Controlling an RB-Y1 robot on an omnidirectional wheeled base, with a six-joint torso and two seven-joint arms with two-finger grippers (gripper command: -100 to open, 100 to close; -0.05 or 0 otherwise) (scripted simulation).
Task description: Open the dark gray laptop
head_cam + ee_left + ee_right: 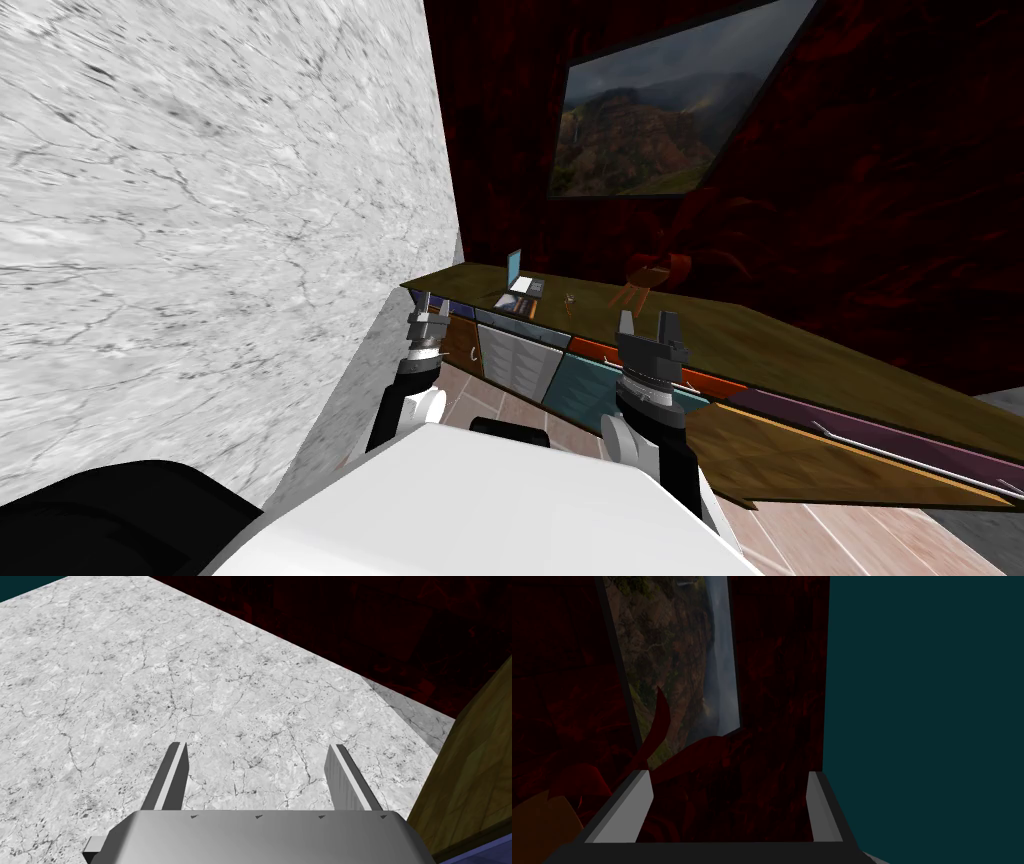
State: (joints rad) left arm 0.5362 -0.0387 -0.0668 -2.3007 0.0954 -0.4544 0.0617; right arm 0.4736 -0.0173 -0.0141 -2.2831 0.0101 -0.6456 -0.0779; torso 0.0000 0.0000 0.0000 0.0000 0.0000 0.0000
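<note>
The laptop (520, 281) is sitting at the far left end of the long counter (790, 350), close to the corner where the marble wall (200, 200) is meeting the dark red wall (900, 200). It is showing small in the head view. A bluish panel is standing up from a pale base, so the lid is looking raised, though how far cannot be told. Further along the brown top, a reddish-orange leafy thing (652, 270) is standing near the red wall. Above it, a framed landscape painting (650, 110) is hanging. Under the top, drawer fronts (515, 360) in grey, teal, orange and purple are running along the counter's face.

The left gripper (428, 318) is hanging at the counter's left end, beside the marble wall and well apart from the laptop. In its wrist view the left gripper (260, 781) is pointing at the marble with its jaws spread wide and nothing between them, and the counter's wooden edge (470, 776) is showing off to one side.

The right gripper (647, 325) is hovering in front of the counter's front edge, nearer the middle and also well apart from the laptop. In its own view the right gripper (724, 808) is facing the red wall and the painting (677, 666). Its jaws are likewise spread and gripping nothing.
</note>
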